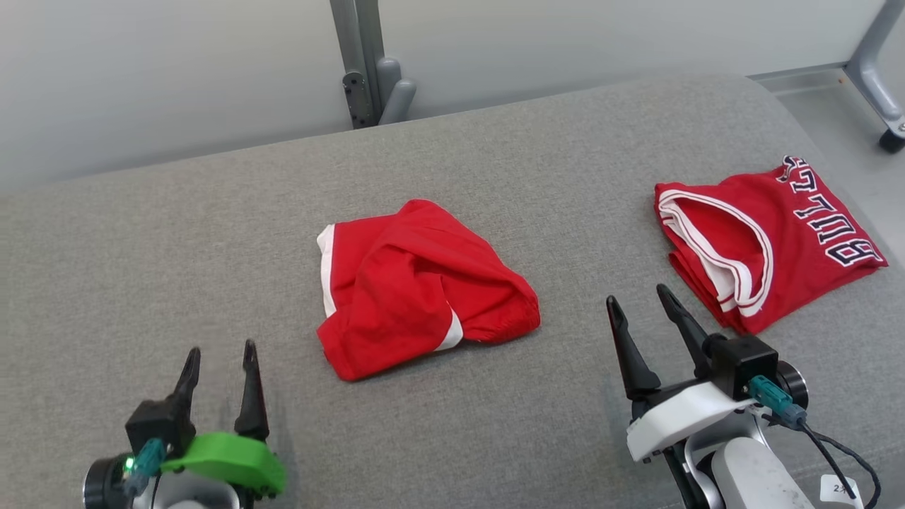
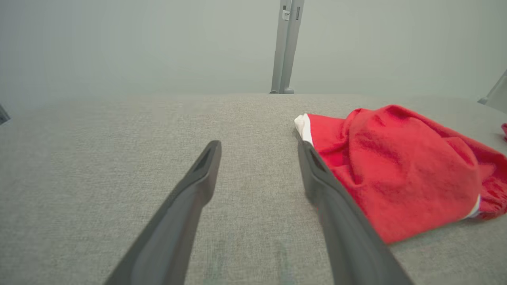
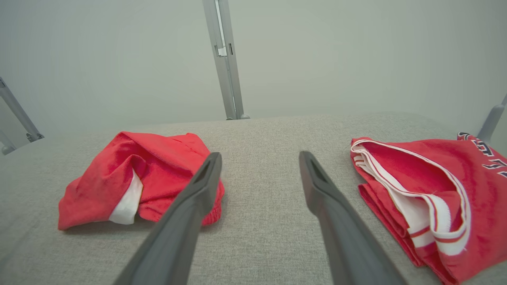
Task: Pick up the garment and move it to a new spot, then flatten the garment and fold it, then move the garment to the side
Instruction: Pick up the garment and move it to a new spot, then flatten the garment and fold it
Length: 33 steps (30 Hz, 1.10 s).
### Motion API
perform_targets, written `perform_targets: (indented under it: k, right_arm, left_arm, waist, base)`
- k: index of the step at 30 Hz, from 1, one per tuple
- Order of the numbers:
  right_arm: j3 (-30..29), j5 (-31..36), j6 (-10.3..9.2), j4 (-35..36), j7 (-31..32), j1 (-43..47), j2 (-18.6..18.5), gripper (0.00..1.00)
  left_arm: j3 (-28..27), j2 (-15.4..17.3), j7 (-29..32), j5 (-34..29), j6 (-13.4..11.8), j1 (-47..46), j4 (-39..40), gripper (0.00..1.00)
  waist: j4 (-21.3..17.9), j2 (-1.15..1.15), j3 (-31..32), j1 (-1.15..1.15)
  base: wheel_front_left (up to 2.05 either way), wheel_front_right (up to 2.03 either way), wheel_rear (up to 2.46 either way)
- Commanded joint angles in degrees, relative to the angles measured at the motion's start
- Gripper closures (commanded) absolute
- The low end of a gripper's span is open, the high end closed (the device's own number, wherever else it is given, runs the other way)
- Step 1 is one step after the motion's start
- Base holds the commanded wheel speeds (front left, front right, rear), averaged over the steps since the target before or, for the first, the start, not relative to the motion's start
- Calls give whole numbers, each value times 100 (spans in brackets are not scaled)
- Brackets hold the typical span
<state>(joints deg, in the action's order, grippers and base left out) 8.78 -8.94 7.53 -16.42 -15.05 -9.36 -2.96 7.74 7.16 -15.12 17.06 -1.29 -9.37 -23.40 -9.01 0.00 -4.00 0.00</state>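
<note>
A crumpled red garment (image 1: 417, 286) with white trim, apparently shorts, lies bunched in the middle of the grey padded surface (image 1: 177, 268). My left gripper (image 1: 220, 351) stands open at the lower left, well left of and nearer than the garment, with nothing between its fingers. In the left wrist view the garment (image 2: 400, 170) lies just right of the open left gripper (image 2: 258, 145). My right gripper (image 1: 638, 295) is open at the lower right, empty, between the two red cloths. The right wrist view has the garment (image 3: 142, 178) left of the right gripper (image 3: 260, 155).
A folded red jersey (image 1: 763, 240) with white trim and dark lettering lies at the right edge of the surface, also to the right in the right wrist view (image 3: 431, 198). A grey metal post (image 1: 368, 63) rises behind the far edge. Floor and a caster (image 1: 892, 138) show at the far right.
</note>
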Motion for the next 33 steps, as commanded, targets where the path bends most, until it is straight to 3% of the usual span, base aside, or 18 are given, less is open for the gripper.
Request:
perform_targets:
  k: [1, 10, 15, 23, 33]
  right_arm:
    - [15, 34, -9, -17, -15, 95, -9, 0]
    - [8, 43, -9, -107, -15, 256, -4, 0]
    - [19, 43, -9, -132, -15, 313, -3, 0]
    - [340, -77, -8, -329, -15, 178, -29, 0]
    - [1058, -696, -9, -1078, -15, -494, -77, 0]
  left_arm:
    - [-153, -36, 1, -101, 1, 234, 50, 0]
    - [-1006, -355, 1, -545, 90, 1352, 502, 0]
    - [-1136, -397, 1, -666, 201, 1535, 573, 0]
    - [-805, -421, 1, -527, 269, 1248, 542, 0]
    - [-246, -415, 1, -391, 213, 930, 447, 0]
  waist:
    - [166, 0, 181, 0]
    - [465, 0, 388, 0]
    - [549, 0, 372, 0]
    - [830, 0, 147, 0]
    - [1648, 0, -284, 0]
  base:
    - [0, 0, 0]
    - [0, 0, 0]
    - [0, 0, 0]
    - [0, 0, 0]
    - [0, 0, 0]
